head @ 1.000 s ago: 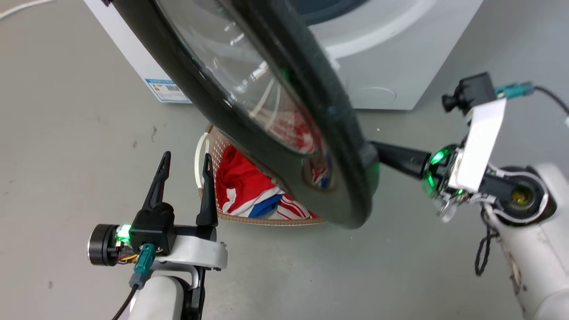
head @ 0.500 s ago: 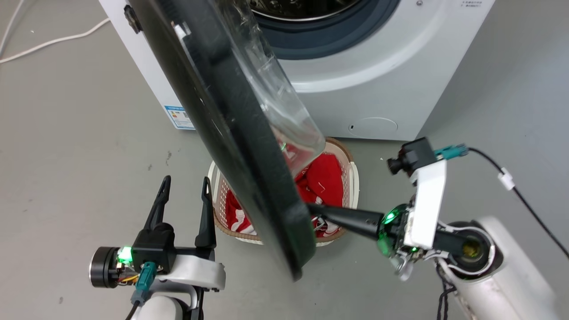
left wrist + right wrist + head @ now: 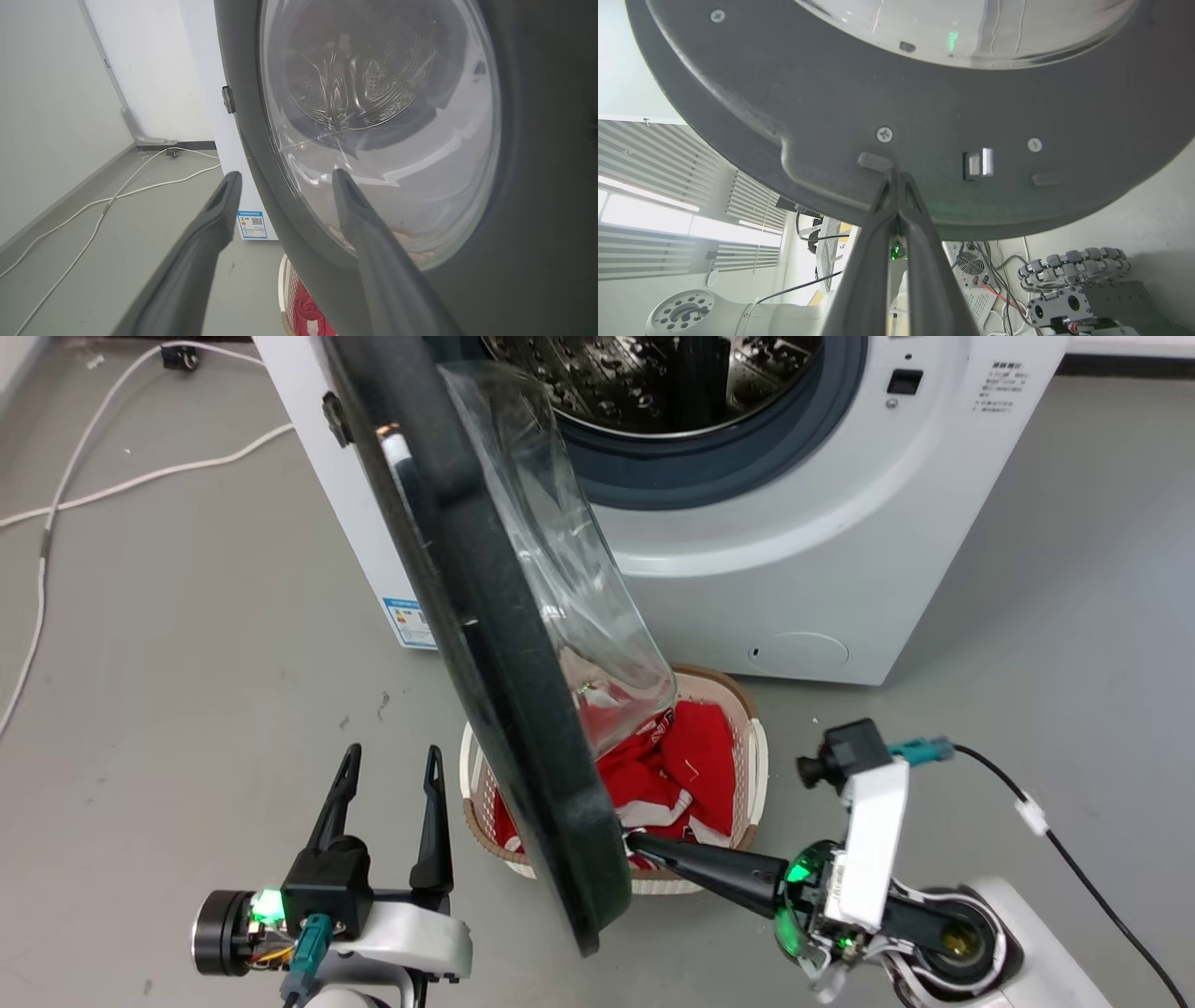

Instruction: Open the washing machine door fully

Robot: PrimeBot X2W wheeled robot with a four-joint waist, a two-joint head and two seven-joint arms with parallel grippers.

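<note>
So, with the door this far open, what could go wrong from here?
1. The right claw is shut and touches the inner face of the door near the rim with its tips alone; they could slip off the edge.
2. The open left claw sits on the door's outer side, likely in its swing path, so the door may hit it.

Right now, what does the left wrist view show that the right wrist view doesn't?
Left wrist view: the outer face of the door with its glass bowl, the open left gripper in front of it, a white cable, and the basket of red clothes below. Right wrist view: the door's inner rim with screws and a latch, and the shut right gripper, tips against that rim. Shared: the door itself, seen from opposite sides.
</note>
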